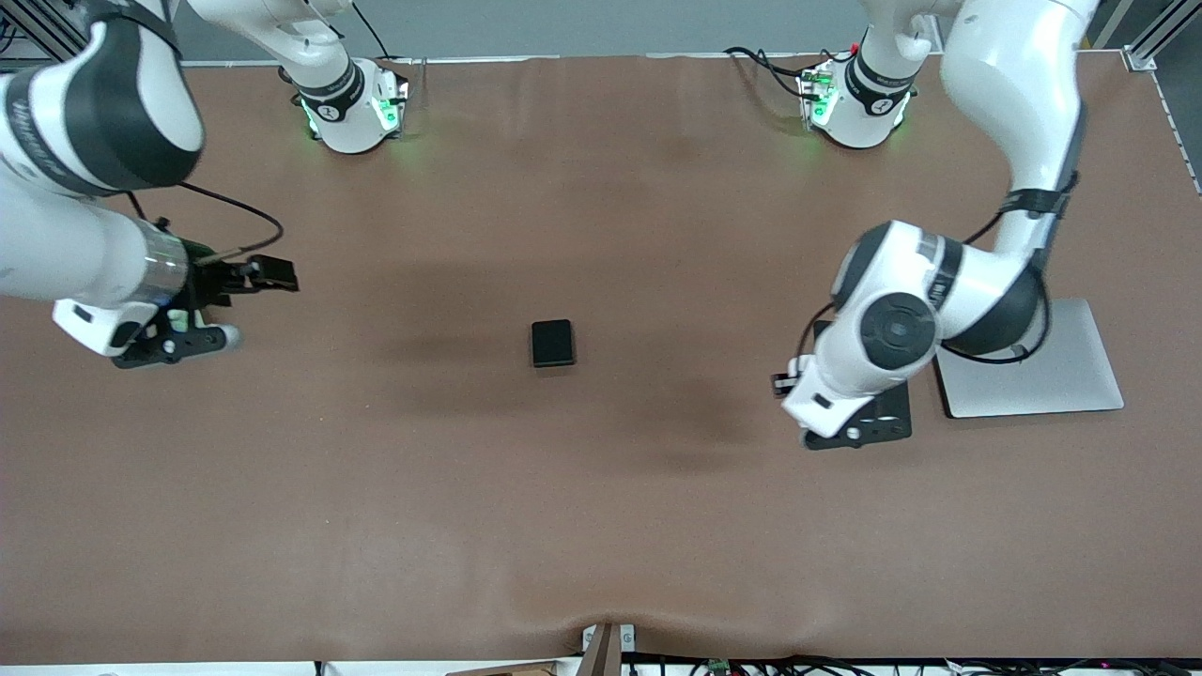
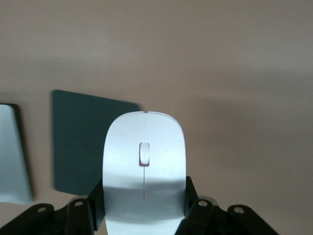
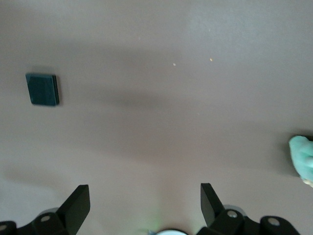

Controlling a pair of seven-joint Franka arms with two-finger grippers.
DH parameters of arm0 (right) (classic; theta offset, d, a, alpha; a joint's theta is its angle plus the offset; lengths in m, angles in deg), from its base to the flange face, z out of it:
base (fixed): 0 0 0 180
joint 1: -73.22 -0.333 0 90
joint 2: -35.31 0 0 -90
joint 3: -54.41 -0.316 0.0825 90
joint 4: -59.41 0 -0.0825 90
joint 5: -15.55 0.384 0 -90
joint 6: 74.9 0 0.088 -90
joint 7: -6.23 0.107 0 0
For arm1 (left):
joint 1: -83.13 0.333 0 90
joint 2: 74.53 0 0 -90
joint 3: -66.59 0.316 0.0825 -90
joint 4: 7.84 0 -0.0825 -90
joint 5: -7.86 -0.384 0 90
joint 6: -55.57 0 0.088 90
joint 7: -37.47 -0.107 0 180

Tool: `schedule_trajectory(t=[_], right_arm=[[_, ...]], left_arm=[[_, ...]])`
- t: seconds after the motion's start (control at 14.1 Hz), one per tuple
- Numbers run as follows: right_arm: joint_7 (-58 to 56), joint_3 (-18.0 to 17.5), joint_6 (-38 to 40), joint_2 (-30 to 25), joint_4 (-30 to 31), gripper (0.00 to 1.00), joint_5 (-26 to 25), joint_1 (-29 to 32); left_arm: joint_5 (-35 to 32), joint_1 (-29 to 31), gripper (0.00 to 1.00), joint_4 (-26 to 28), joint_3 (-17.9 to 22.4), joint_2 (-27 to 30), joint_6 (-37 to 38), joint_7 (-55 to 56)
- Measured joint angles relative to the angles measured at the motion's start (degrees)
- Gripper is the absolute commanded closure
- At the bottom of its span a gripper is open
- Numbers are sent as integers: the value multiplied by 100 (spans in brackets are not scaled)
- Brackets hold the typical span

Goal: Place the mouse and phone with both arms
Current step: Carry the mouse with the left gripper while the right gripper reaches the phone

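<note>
Currently mid-task, phone [image 1: 552,343] as reference, flat on the brown counter [image 1: 601,526] at mid-table. Long axis roughly along the line from robot bases to front camera. Untouched, nothing beside it.

Left gripper [image 2: 144,215] clenched on the mouse [image 2: 145,166], fingers on its two long sides, scroll wheel up. Held in the air over the black mat [image 2: 80,147], well off from the phone toward the left arm's end; silver pad [image 1: 1033,361] just beside that mat, further from the phone. In the front view mouse and gripper hidden under the left arm's wrist.

Right gripper [image 3: 145,203] released, jaws wide, empty, hanging over bare counter well apart from the phone toward the right arm's end. In its wrist view the phone sits off to one side, not between the fingers.

Judgement: phone pick falls to the right arm, the only free one. Needs a long sideways travel toward the phone, then jaws across the short sides. Mouse probably goes down on the mat below.
</note>
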Motion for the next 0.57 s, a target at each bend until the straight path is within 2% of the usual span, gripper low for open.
schedule_trajectory(t=[0.28, 0.43, 0.57], right_arm=[[852, -13, -711, 157, 283, 0, 82, -470], [1140, -16, -1206, 239, 458, 0, 211, -650], [1320, -17, -1721, 350, 675, 0, 235, -841]], left_arm=[[1, 805, 100, 660, -4, 182, -118, -1089], [1, 883, 100, 1083, -9, 227, -644, -1198], [1, 871, 100, 1726, -29, 287, -1533, -1198]])
